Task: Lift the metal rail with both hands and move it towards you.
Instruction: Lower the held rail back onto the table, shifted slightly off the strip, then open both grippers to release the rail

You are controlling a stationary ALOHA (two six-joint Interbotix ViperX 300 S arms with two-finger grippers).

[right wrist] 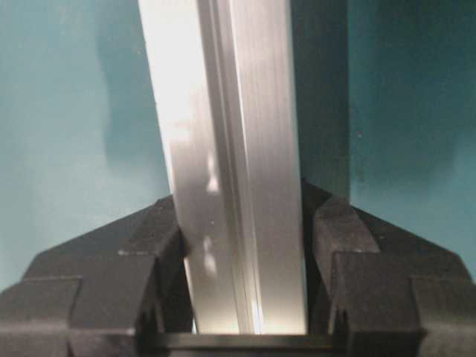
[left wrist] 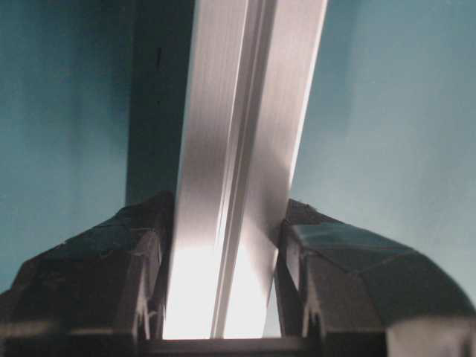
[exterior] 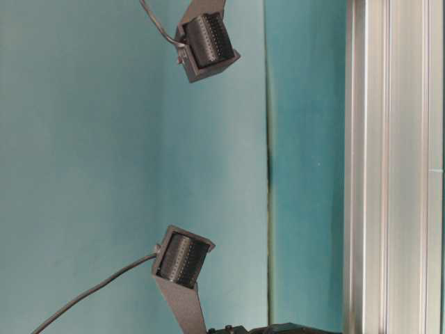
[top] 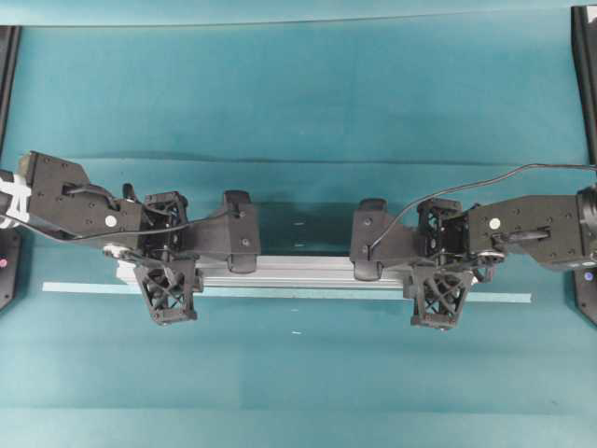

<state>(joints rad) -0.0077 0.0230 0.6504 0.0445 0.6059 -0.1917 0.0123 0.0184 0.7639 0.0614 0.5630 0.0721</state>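
Note:
The metal rail (top: 298, 269) is a long grooved silver bar lying left to right across the middle of the teal table. My left gripper (top: 166, 261) is shut on its left end, one lattice finger on each long side. My right gripper (top: 438, 264) is shut on its right end in the same way. In the left wrist view the rail (left wrist: 238, 149) runs up from between the black fingers (left wrist: 141, 260), which press both its sides. The right wrist view shows the rail (right wrist: 230, 149) clamped the same way. A dark shadow lies offset beside the rail, so it hangs above the cloth.
A thin pale-green tape strip (top: 280, 292) runs across the table just in front of the rail. Black frame posts (top: 583, 75) stand at the left and right table edges. In the table-level view the rail (exterior: 393, 174) fills the right side, with two black camera boxes (exterior: 182, 261) beside it.

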